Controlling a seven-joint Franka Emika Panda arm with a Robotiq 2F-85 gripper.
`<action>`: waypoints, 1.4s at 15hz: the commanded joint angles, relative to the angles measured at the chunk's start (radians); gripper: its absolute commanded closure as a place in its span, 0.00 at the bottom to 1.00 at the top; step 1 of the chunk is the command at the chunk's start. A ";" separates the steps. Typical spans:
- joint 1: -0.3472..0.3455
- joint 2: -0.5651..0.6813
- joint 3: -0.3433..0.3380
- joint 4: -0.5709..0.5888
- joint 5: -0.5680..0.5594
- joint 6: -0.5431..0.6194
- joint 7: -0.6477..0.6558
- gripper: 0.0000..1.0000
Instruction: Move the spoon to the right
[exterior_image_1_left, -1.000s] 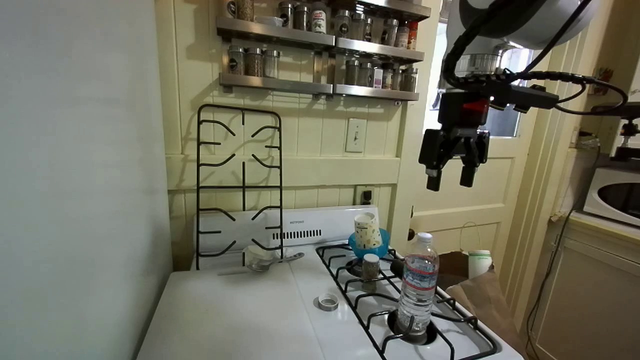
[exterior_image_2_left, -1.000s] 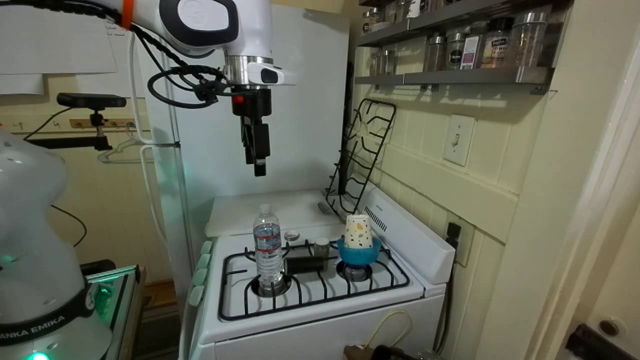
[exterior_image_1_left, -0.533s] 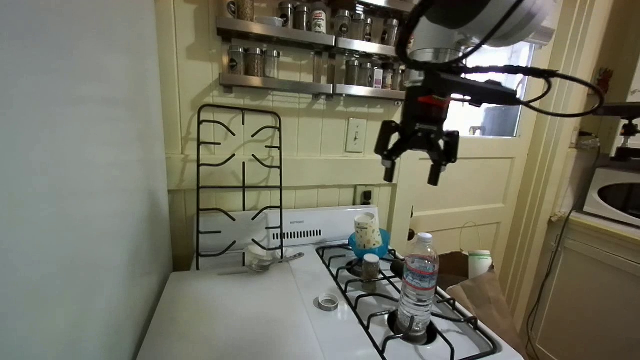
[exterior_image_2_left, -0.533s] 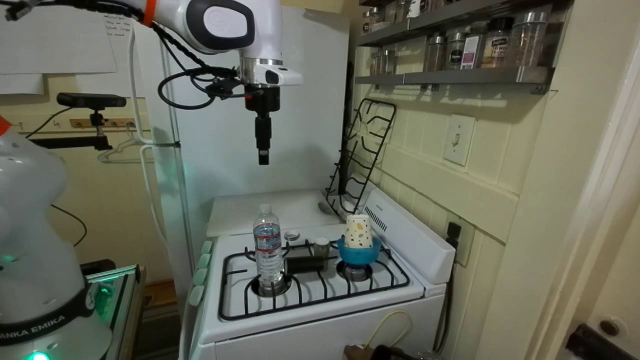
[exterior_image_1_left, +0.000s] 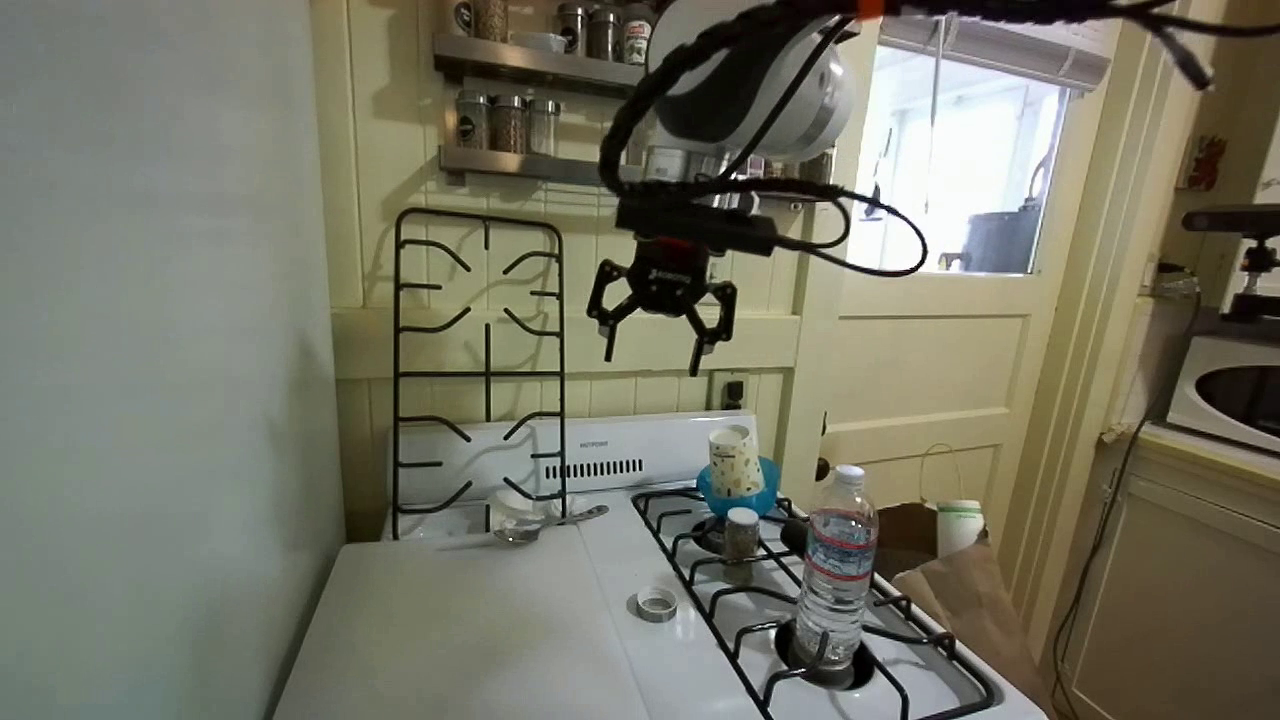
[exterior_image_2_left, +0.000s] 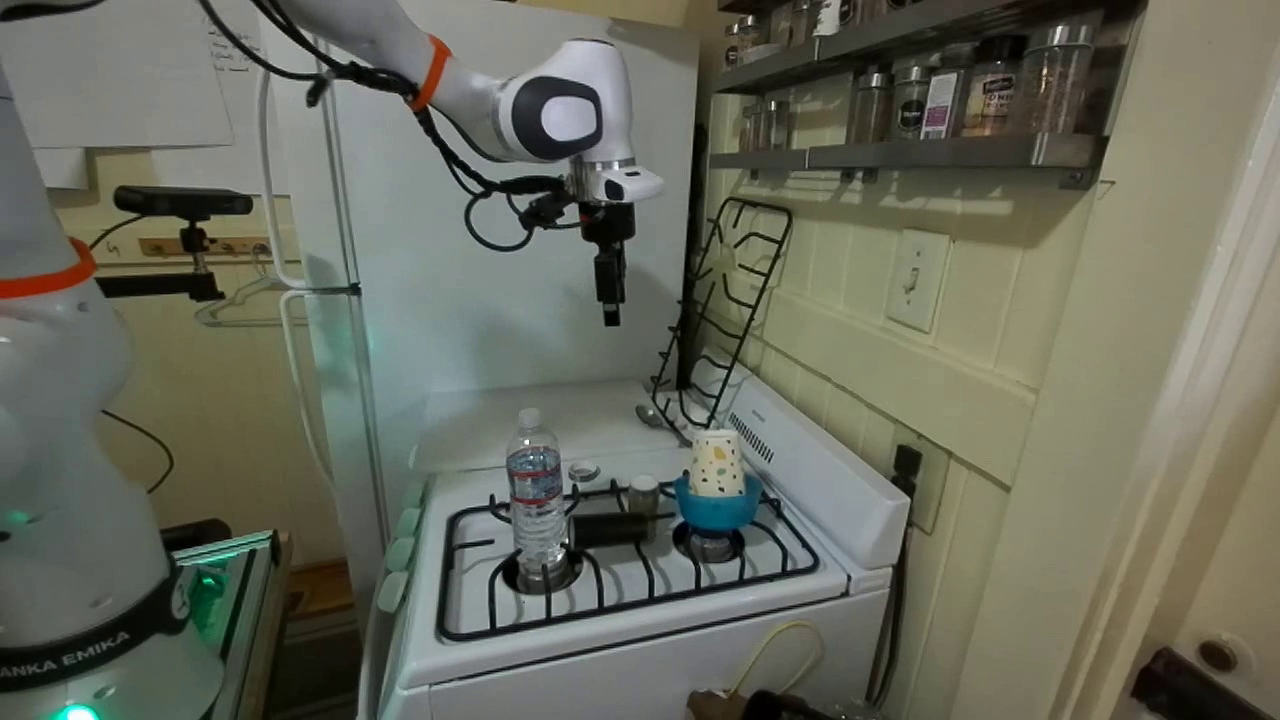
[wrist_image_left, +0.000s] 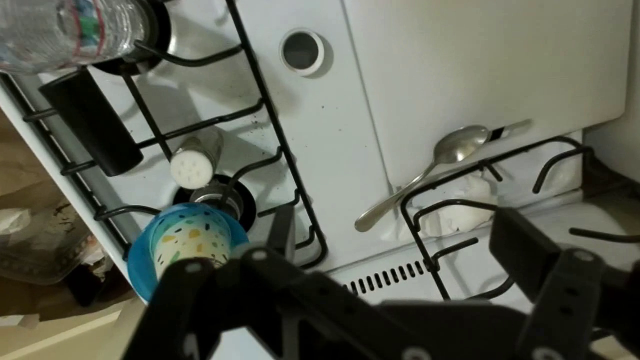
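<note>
My arm (exterior_image_2_left: 475, 97) shows mostly white with orange bands (exterior_image_2_left: 433, 72), my gripper (exterior_image_1_left: 652, 365) black. The spoon (wrist_image_left: 457, 145) reads silver to me; the stove (wrist_image_left: 330, 165) is white, its knobs (exterior_image_2_left: 400, 555) pale green, both grates (exterior_image_1_left: 488, 374) black. I see a bright blue bowl (exterior_image_2_left: 717, 511), a cream cup (exterior_image_2_left: 716, 462) flecked yellow, green and dark, a clear bottle (exterior_image_1_left: 830, 610) with a white cap (exterior_image_1_left: 849, 474) and red-striped blue label (exterior_image_1_left: 840, 555), and a pale yellow wall (exterior_image_1_left: 345, 180).

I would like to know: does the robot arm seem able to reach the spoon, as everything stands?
Probably yes: the gripper is open, and in the wrist view the spoon looks uncovered. However, the leaning grate stands close beside the handle, so descending there may need care.
</note>
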 joint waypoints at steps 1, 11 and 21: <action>0.068 0.217 -0.018 0.157 -0.082 -0.009 0.170 0.00; 0.143 0.359 -0.084 0.198 -0.022 0.090 0.215 0.00; 0.222 0.519 -0.166 0.164 0.058 0.497 0.272 0.00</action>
